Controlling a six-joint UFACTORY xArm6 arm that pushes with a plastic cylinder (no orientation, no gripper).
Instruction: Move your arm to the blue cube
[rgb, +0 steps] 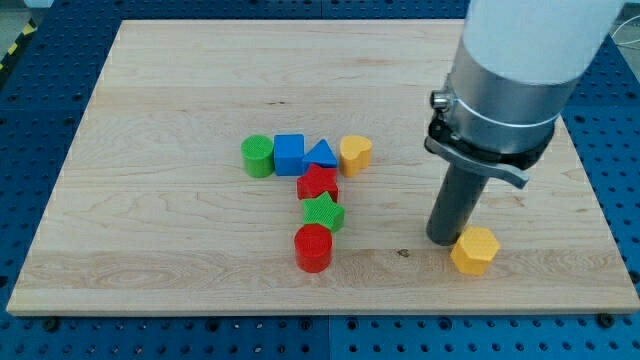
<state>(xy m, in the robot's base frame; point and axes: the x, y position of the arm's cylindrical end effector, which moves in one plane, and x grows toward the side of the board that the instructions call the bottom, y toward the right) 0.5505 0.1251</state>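
The blue cube (289, 154) sits left of the board's middle, in a row between a green cylinder (257, 156) on its left and a blue triangle (321, 154) on its right. My tip (444, 238) rests on the board far to the right of the blue cube and lower in the view. It is right beside a yellow hexagonal block (474, 250), at that block's upper left. The rod hangs from the large grey and white arm (510, 70) at the view's top right.
A yellow heart-like block (356, 154) ends the row on the right. Below the row, a red star (318, 183), a green star (323, 212) and a red cylinder (313, 248) form a column. The wooden board (150, 250) lies on a blue perforated table.
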